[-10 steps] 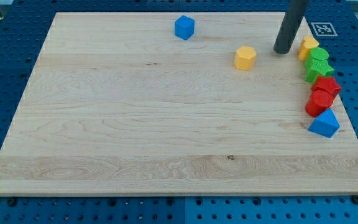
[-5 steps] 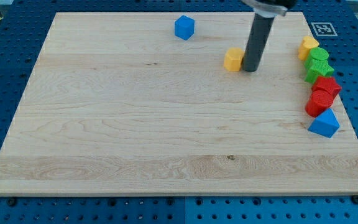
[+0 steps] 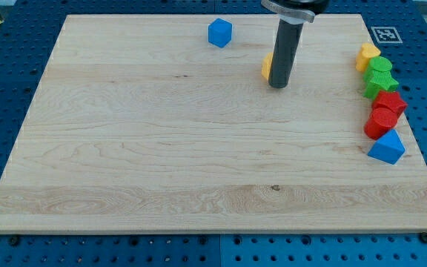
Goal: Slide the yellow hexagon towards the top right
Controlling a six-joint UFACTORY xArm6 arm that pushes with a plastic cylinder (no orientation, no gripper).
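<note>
The yellow hexagon (image 3: pixel 267 66) lies on the wooden board (image 3: pixel 161 148) at the upper middle, mostly hidden behind my rod; only its left edge shows. My tip (image 3: pixel 277 85) rests on the board just below and to the right of the hexagon, touching or nearly touching it.
A blue cube (image 3: pixel 219 33) sits near the board's top edge. Along the right edge stands a column: a yellow block (image 3: pixel 368 54), two green blocks (image 3: pixel 380 76), two red blocks (image 3: pixel 385 113) and a blue triangular block (image 3: pixel 387 147).
My rod has moved left and slightly down, from beside the right column across to the hexagon. The yellow hexagon has been pushed left and slightly up.
</note>
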